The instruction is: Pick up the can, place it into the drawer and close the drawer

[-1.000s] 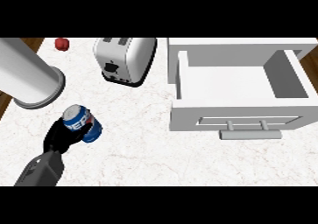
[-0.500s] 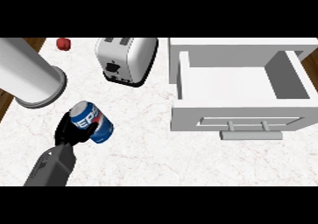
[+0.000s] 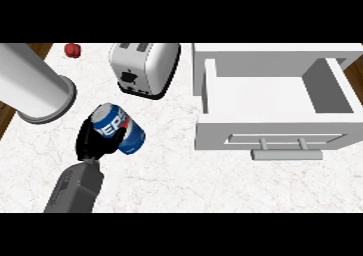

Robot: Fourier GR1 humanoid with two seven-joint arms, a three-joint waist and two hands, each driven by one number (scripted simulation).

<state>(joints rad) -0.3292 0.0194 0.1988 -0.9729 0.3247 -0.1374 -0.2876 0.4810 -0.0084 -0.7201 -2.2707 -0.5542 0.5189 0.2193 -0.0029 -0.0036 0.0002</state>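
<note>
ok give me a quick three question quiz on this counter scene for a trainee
1. True or false: the drawer stands open with nothing visible inside it.
2. Multiple choice: the can is A) upright on the counter, B) tilted in the left robot hand, C) lying in the drawer.
3. Short answer: which appliance sits between the large grey cylinder and the drawer?

Key
1. True: its white interior shows no contents.
2. B: the robot hand's fingers curl round the tilted blue can.
3. The toaster.
</note>
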